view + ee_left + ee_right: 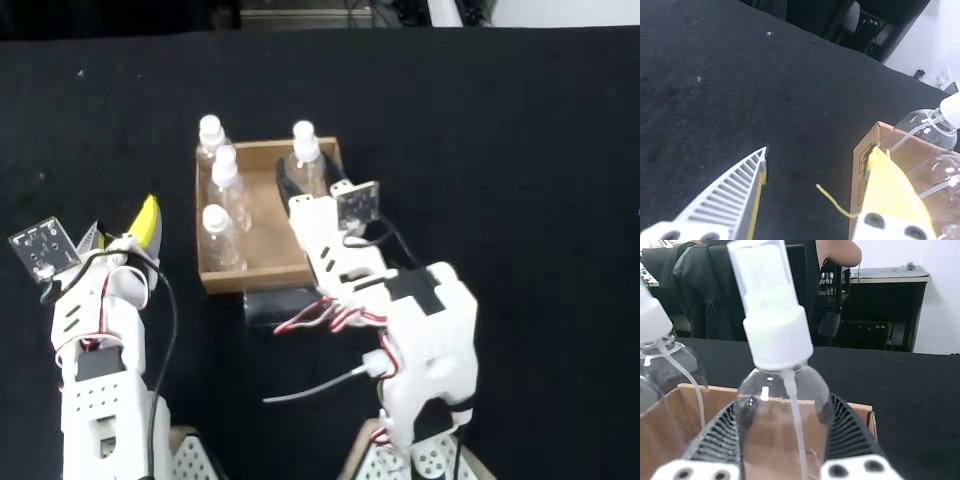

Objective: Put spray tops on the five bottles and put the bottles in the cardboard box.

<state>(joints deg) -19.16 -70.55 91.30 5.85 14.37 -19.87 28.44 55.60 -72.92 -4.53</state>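
The cardboard box (262,268) sits mid-table with three clear bottles along its left wall, each with a white spray top: (211,137), (226,175), (219,232). A further capped bottle (305,155) stands at the box's far right corner, and my right gripper (306,188) is shut on its body. In the right wrist view that bottle (782,415) sits between the black fingers (715,440), its spray top (771,315) upright above the box rim (700,390). My left gripper (122,215) is open left of the box, holding nothing; its yellow finger (890,195) is close to the box corner (864,175).
A dark block (280,305) lies against the box's near wall, under the right arm's red and white cables. Black cloth covers the table (500,150). In the left wrist view two of the bottles (925,125) show inside the box.
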